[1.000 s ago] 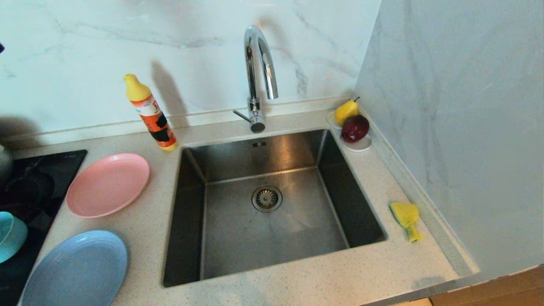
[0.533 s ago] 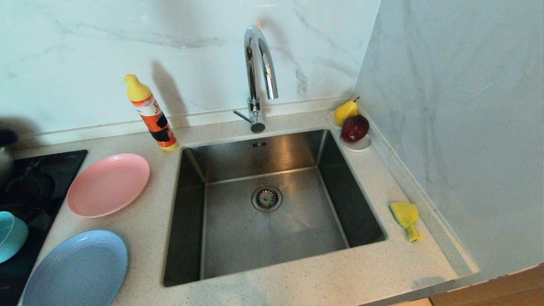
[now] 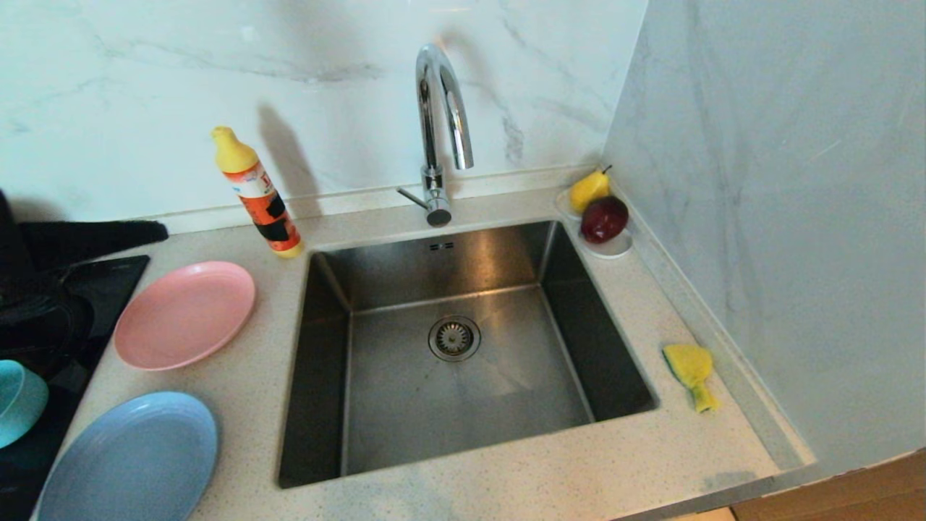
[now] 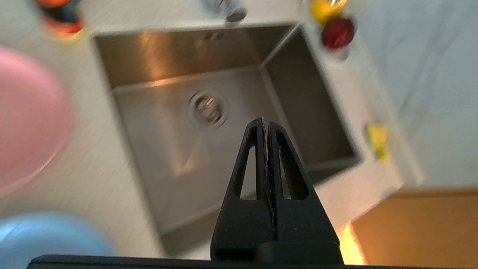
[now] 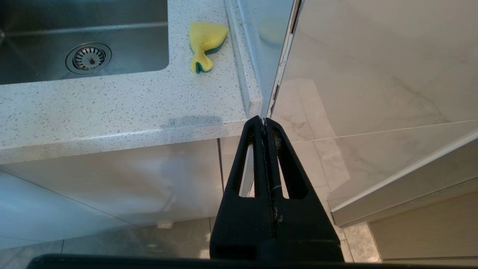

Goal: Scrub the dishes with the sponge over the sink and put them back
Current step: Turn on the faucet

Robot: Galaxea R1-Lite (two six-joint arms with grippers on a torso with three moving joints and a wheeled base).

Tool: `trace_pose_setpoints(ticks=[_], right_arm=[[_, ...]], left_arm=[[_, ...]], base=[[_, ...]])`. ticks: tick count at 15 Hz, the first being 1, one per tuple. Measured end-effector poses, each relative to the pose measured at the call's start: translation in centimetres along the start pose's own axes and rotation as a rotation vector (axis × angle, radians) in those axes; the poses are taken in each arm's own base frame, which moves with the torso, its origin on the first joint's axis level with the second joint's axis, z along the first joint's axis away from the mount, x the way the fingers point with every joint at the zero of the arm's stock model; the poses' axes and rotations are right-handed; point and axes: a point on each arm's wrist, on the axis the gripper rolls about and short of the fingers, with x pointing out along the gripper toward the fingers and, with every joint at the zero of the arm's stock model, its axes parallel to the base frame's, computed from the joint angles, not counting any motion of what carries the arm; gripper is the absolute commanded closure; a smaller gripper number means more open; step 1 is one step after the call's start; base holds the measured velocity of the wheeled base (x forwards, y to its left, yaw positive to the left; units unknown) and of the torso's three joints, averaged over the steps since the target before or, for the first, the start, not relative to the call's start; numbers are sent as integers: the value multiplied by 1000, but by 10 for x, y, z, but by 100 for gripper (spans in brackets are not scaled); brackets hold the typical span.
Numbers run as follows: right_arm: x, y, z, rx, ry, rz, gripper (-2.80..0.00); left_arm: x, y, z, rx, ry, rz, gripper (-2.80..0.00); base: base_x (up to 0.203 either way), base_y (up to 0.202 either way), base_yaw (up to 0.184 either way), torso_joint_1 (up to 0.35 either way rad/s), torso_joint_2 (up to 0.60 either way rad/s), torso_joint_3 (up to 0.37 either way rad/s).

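The dark steel sink [image 3: 376, 405] with its chrome tap [image 3: 441, 108] fills the middle of the counter. Of the dishes, the pink plate [image 3: 184, 315] and blue plate [image 3: 130, 459] lie to its left, and the teal bowl [image 3: 18, 401] sits on the hob at the picture's edge. The yellow sponge [image 3: 691, 373] lies right of the sink by the wall. My left gripper [image 3: 160, 231] is shut and empty, held level behind the pink plate; its wrist view shows it [image 4: 265, 120] pointing over the sink [image 4: 149, 149]. My right gripper [image 5: 264, 118] is shut and parked higher than the counter, near its front edge, the sponge [image 5: 205, 41] beyond it.
An orange detergent bottle [image 3: 259, 195] stands behind the sink's left corner. A pear [image 3: 587, 189] and a red apple [image 3: 605, 218] rest on a white saucer [image 3: 615, 247] in the back right corner. A black hob [image 3: 108, 278] lies at the left; a marble wall [image 3: 759, 217] closes the right.
My left arm has come into the head view from the left edge, its shut fingers now reaching rightward above the hob behind the pink plate. Nothing else moved.
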Motion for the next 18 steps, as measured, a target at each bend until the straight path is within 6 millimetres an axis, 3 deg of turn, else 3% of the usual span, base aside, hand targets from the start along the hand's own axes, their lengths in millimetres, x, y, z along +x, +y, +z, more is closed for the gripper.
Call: trace_pose_setpoints(ticks=[4,10,14,18], right_arm=[[0,0,0,0,0,0,0],[0,0,0,0,0,-1,0],[0,0,0,0,0,-1,0],[0,0,0,0,0,0,0]], left_arm=[[66,14,10,-26,-7,-51,0],[165,38,7,-52,-26,-87,0],[214,45,-4,-82,-97,-130,0],[248,46,-5,-80,-116,-116,0]], base=[[0,0,0,0,0,0],[0,0,0,0,0,0],[0,0,0,0,0,0],[0,0,0,0,0,0]])
